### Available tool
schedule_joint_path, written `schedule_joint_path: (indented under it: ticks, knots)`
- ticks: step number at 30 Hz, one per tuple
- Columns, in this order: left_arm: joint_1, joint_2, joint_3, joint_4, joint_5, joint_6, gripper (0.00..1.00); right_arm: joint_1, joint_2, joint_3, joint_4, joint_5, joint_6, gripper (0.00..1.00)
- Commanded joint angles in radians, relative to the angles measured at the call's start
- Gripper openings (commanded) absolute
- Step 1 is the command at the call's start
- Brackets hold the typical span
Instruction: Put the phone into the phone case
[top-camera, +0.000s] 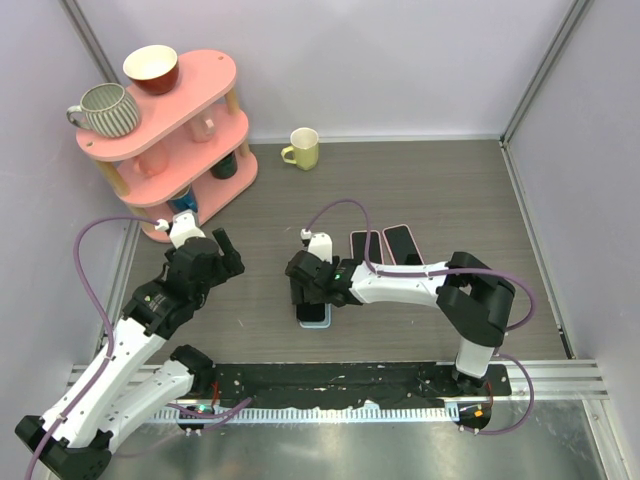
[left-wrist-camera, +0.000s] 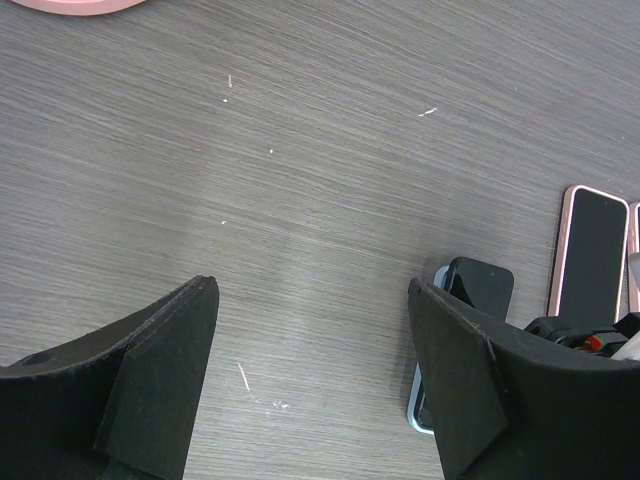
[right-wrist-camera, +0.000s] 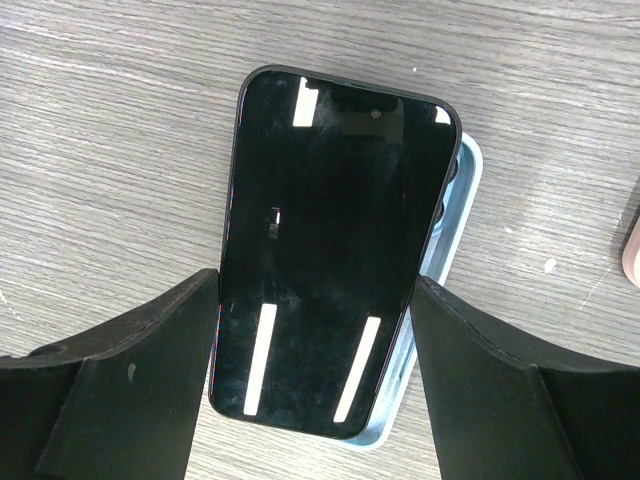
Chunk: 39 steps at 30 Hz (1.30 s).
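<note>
Black phone (right-wrist-camera: 325, 240) half-hides case (right-wrist-camera: 466, 205); left end effector (left-wrist-camera: 312, 288) open; right end effector gripping the phone.

Black phone (right-wrist-camera: 330, 250), glossy screen up, is held by the right end effector just over the phone case (right-wrist-camera: 462, 200), skewed and shifted sideways, not seated in it. Light blue phone case sits flat on the worktop (right-wrist-camera: 120, 150); only one long edge and one end show.
</note>
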Motion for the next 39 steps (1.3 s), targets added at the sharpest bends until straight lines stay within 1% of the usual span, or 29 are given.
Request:
schedule_joint_path:
  ticks: [1,3,6,9,15,19,23,25,27,29,31,32,35,37,39]
  knots:
    - [0.0,0.0,-0.003,0.018,-0.008,-0.004,0.81,0.006,-0.069,-0.001,0.036,0.046,0.021,0.73]
    - [0.0,0.003,-0.003,0.018,-0.006,-0.002,0.81,0.005,-0.069,-0.002,0.034,0.041,0.021,0.73]
    - [0.0,0.003,-0.003,0.018,-0.006,-0.001,0.81,0.005,-0.069,-0.002,0.02,0.049,0.03,0.75]
    - [0.0,0.004,-0.001,0.016,-0.006,-0.001,0.81,0.005,-0.068,-0.002,0.003,0.058,0.042,0.8]
    - [0.0,0.009,-0.004,0.021,-0.008,0.001,0.81,0.005,-0.062,0.004,-0.017,0.049,0.067,0.86]
    - [0.0,0.015,-0.003,0.021,-0.008,-0.001,0.81,0.003,-0.054,0.018,-0.027,0.039,0.059,0.87]
    - [0.0,0.015,-0.009,0.031,0.01,-0.001,0.81,0.005,-0.08,0.025,-0.04,0.038,0.05,0.87]
    - [0.0,0.023,-0.026,0.051,0.067,0.007,0.8,0.005,-0.098,0.035,-0.044,0.033,0.036,0.87]
    - [0.0,0.041,-0.029,0.065,0.099,0.011,0.78,0.005,-0.132,0.036,-0.046,0.033,0.012,0.87]
    - [0.0,0.061,-0.026,0.074,0.167,0.021,0.76,0.003,-0.152,0.022,-0.044,0.039,0.001,0.87]
    - [0.0,0.092,-0.024,0.091,0.227,0.038,0.74,-0.002,-0.175,-0.014,-0.035,0.041,-0.011,0.86]
    - [0.0,0.104,-0.027,0.117,0.292,0.039,0.72,-0.002,-0.184,-0.046,-0.024,0.036,-0.019,0.86]
    - [0.0,0.165,-0.049,0.174,0.4,0.036,0.67,-0.005,-0.223,-0.109,0.015,0.007,-0.028,0.8]
    - [0.0,0.216,-0.067,0.217,0.428,0.019,0.66,-0.015,-0.252,-0.142,0.043,0.0,-0.028,0.77]
    - [0.0,0.242,-0.093,0.255,0.469,0.007,0.66,-0.035,-0.272,-0.194,0.071,-0.048,-0.031,0.75]
